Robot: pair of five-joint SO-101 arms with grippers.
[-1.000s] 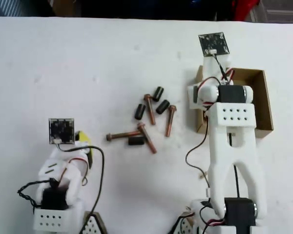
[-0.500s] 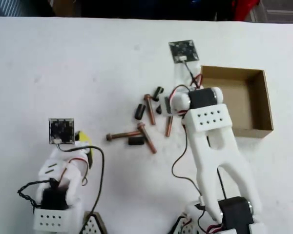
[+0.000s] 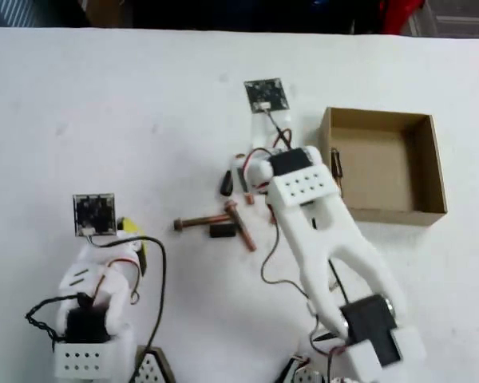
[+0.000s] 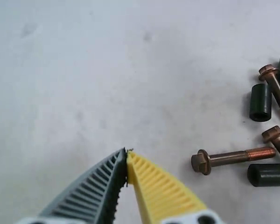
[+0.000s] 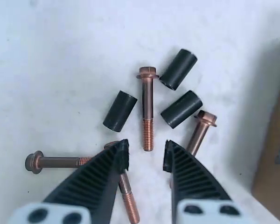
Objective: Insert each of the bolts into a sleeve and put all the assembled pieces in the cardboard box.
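Wears white shells (image 3: 318,214) over black servos (image 3: 366,317), trails black and red cables (image 3: 164,279), ends in ribbed grey, yellow, black jaws.

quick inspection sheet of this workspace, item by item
surface: white table, faint marks
job's things: four bolts and four sleeves loose in one pile; cardboard box beside it, one assembled piece inside
clutter: nothing seen
grippers: left gripper jaws shut, holding nothing; right gripper jaws open over the pile
cables: black cable looped by the left arm; wire hanging off the right arm
surroundings: dark beyond the table's far edge
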